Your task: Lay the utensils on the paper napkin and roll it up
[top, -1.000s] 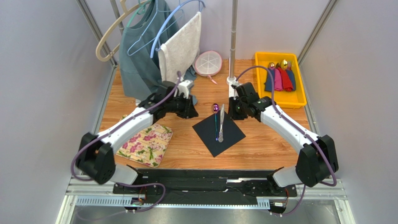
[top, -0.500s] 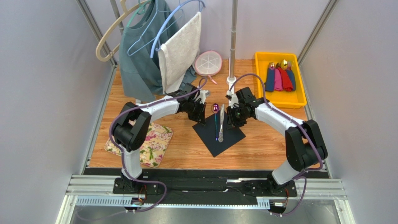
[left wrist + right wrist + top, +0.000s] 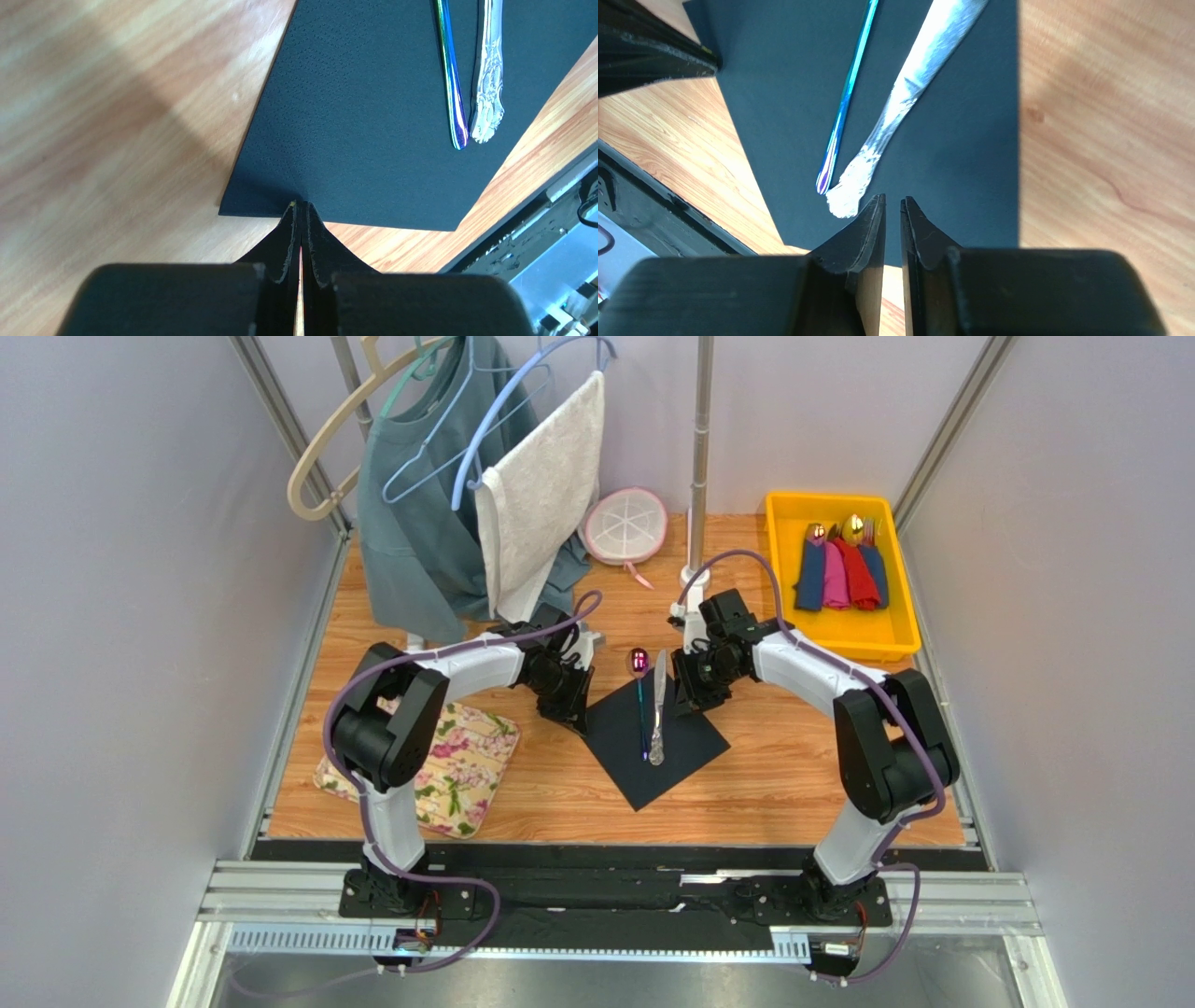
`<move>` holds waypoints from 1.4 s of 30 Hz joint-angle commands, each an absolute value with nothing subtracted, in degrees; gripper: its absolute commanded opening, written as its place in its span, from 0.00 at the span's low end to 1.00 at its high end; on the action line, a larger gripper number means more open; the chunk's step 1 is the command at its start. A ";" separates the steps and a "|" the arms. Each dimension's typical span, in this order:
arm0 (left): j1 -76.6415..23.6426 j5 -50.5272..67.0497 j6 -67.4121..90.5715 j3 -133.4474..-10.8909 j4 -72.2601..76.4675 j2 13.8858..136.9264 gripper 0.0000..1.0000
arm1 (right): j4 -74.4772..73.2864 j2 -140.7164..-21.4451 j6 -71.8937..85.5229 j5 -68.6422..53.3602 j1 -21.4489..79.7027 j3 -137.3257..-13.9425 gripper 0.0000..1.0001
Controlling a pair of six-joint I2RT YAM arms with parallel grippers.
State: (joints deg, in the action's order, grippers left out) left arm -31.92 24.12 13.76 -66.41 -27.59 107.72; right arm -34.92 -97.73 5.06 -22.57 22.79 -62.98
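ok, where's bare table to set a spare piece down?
Bare wood between the floral mat and the black napkin, and right of the napkin in front of the yellow tray, under the right arm. Crowded: left hand and right hand at the napkin's edges; clothes and pink dish back left.

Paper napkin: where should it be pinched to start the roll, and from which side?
Its bare left corner, low from the robot's left. The paper napkin lies thin and flat, so only an edge offers purchase; the utensils lie along its middle, clear of that corner.
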 commanded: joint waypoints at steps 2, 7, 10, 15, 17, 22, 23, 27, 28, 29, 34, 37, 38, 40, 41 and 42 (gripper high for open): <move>-30.41 23.81 11.60 -63.46 -29.09 103.81 0.00 | -32.61 -99.14 3.78 -23.91 22.24 -65.74 0.17; -30.41 30.92 14.31 -61.97 -27.07 99.68 0.00 | -32.70 -98.44 4.04 -24.43 21.71 -65.57 0.17; -30.41 30.59 15.81 -61.70 -22.16 96.17 0.00 | -32.35 -98.44 4.39 -24.43 21.62 -65.57 0.16; -30.41 27.25 18.36 -66.87 -18.63 97.73 0.13 | -31.20 -99.67 7.64 -26.36 21.45 -66.09 0.09; -30.50 27.07 20.74 -69.34 -18.11 100.36 0.14 | -30.67 -100.02 9.39 -27.94 21.53 -66.18 0.07; -31.46 23.40 21.45 -74.16 -19.16 105.28 0.14 | -30.41 -102.13 10.90 -27.87 21.45 -66.36 0.00; -31.81 22.07 21.36 -74.79 -19.25 105.64 0.14 | -30.41 -102.48 10.90 -27.60 21.53 -66.36 0.00; -32.69 16.01 21.27 -78.30 -20.91 107.49 0.19 | -30.41 -103.18 10.81 -25.76 21.45 -65.92 0.00; -32.78 14.52 21.18 -78.66 -21.09 108.27 0.20 | -30.32 -103.53 10.72 -25.49 21.53 -65.83 0.00; -32.96 13.89 21.09 -78.92 -21.27 108.72 0.20 | -30.41 -103.80 10.72 -25.40 21.53 -65.83 0.00; -34.10 11.78 21.18 -80.59 -22.06 111.53 0.20 | -30.41 -104.85 10.90 -25.05 21.53 -66.09 0.00; -35.94 10.82 20.31 -81.03 -21.97 112.06 0.20 | -30.50 -105.20 11.07 -25.05 21.53 -66.36 0.00; -36.90 10.20 20.13 -81.04 -21.89 112.15 0.22 | -30.50 -105.38 11.25 -24.87 21.53 -66.44 0.00; -37.79 7.49 20.04 -81.21 -21.97 112.32 0.24 | -30.67 -105.56 11.42 -24.00 21.53 -66.62 0.00; -38.40 6.69 20.21 -81.30 -22.15 112.41 0.24 | -30.76 -105.64 11.60 -23.65 21.53 -66.80 0.00; -38.76 5.90 20.30 -81.56 -22.24 112.50 0.24 | -30.85 -105.82 11.69 -23.29 21.53 -66.80 0.00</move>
State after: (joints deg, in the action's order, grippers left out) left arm -36.69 10.33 20.53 -78.98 -21.89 112.29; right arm -32.18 -105.03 10.81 -25.02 21.67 -64.42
